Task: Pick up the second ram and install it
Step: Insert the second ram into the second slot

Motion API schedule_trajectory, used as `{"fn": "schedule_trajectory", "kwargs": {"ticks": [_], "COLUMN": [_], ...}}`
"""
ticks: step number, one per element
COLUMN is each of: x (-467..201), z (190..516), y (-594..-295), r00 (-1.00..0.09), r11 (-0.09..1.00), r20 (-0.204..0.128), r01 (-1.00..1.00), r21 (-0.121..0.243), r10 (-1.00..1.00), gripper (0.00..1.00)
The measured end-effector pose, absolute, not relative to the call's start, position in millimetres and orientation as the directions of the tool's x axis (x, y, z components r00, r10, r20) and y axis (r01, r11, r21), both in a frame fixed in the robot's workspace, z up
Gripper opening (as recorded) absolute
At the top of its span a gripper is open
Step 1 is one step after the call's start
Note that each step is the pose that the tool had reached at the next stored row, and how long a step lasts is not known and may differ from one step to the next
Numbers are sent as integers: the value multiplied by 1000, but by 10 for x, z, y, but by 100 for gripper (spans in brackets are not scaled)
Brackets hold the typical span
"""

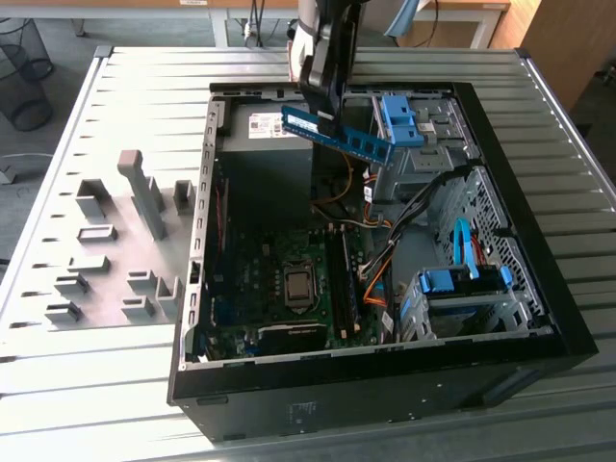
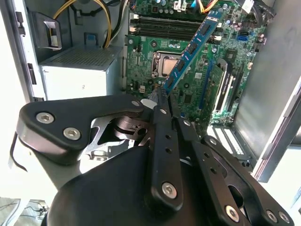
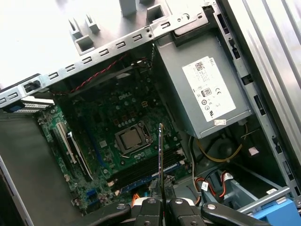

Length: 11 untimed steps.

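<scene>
**Blue stick held high over the open computer box**

Pinching the second ram near its middle, jaws pressed tight on it, black gripper up above the back part of the computer case. Blue stick tilted in the exterior view, one end dipping toward that view's right, hanging in the air, touching nothing below.

Seen edge-on as a thin line in the first wrist view, sticking out past the gripper. Seen as a long blue strip with black chips in the second wrist view, reaching out from the gripper over the green board.

Inside the case: green motherboard lying flat on the bottom with a square silver chip socket, long slots beside it, maybe one filled already, hard to tell. Gray power box in one corner, orange and yellow wires, blue drive holders.

Case sitting on a ribbed metal counter. Tall case walls all round the board, open room straight above it.
</scene>
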State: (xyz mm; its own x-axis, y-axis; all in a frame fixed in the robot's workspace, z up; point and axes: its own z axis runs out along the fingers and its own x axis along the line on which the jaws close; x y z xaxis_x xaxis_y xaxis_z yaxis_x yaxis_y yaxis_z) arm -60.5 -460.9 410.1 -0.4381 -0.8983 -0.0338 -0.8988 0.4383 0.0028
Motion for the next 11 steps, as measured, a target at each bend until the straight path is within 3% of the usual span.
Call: {"fn": "schedule_trajectory", "kwargs": {"ticks": [11], "x": [-605], "z": [4101], "y": [-4609], "r00": [-472], "r11": [472], "r20": [-34], "r01": [-882], "r21": [3], "r10": [-881], "gripper": [13]}}
